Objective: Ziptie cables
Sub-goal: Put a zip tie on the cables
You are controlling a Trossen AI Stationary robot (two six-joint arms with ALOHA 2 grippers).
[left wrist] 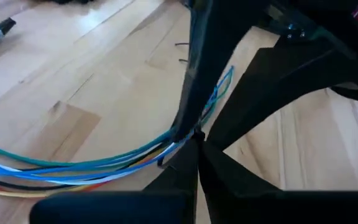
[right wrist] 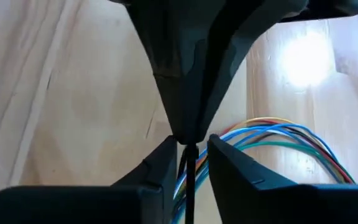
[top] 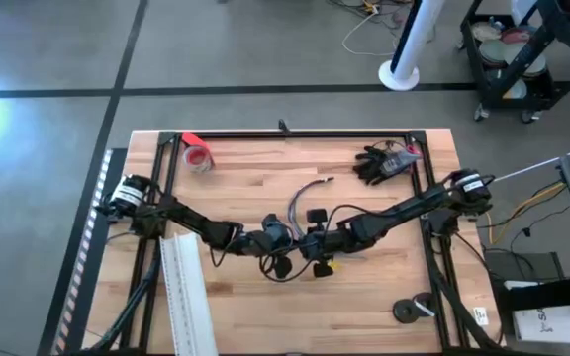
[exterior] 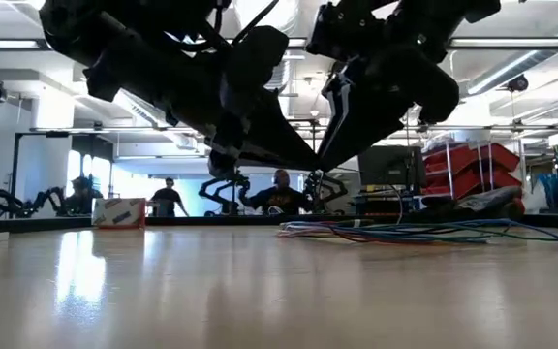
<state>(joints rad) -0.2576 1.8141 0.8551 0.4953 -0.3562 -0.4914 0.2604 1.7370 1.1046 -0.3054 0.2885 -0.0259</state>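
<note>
Cables (top: 303,198) lie near the middle of the worktop (top: 245,168), curving out from where my two pincers meet. From above, my left pincer (top: 283,240) and right pincer (top: 310,243) sit almost nose to nose over the near end of the bundle; a red tape roll (top: 198,157), a black glove (top: 379,164) and a white strip (top: 186,297) lie well apart from them. I cannot read either pincer's opening from up here.

At worktop height the cables (exterior: 405,231) rest flat on the wood, and both arms hang dark above them; which fingers are which is lost in shadow.

My left wrist shows my fingers (left wrist: 166,180) closed to a point on a thin dark strand (left wrist: 191,93), which I take to be the ziptie, right beside the blue and green wires (left wrist: 73,168). Whether the wires are also pinched I cannot tell.

My right wrist shows my fingers (right wrist: 160,168) slightly parted, with a thin dark strand (right wrist: 187,171) running between them and the wires (right wrist: 278,134) just beyond; whether I actually grip it is unclear.

To do this well, I judge I should keep the tie's loop around every wire, feed tail into head squarely, and pull slowly. The tie's head is hidden in all views.
</note>
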